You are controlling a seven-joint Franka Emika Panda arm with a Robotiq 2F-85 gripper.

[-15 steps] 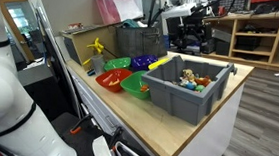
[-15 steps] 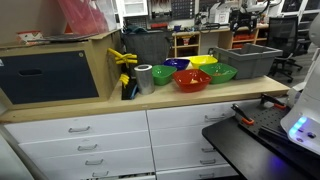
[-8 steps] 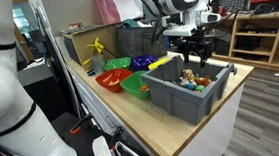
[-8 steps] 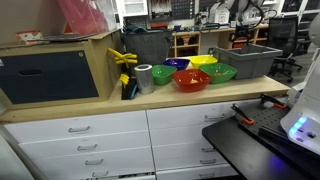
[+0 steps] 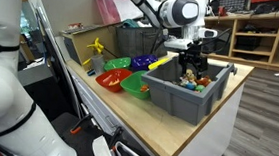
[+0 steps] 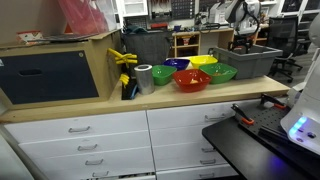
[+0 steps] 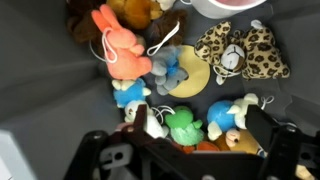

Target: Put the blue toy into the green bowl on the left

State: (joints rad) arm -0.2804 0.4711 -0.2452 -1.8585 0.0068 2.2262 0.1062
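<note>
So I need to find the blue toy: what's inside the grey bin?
A heap of small plush toys fills the grey bin: an orange rabbit, a leopard-print toy, a green toy and a blue toy, among others. Whatever lies beneath the heap is covered.

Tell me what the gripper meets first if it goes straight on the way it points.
Probably the small green toy, which lies about midway between the open jaws of the gripper as it points down into the grey bin. Depth is unclear.
</note>
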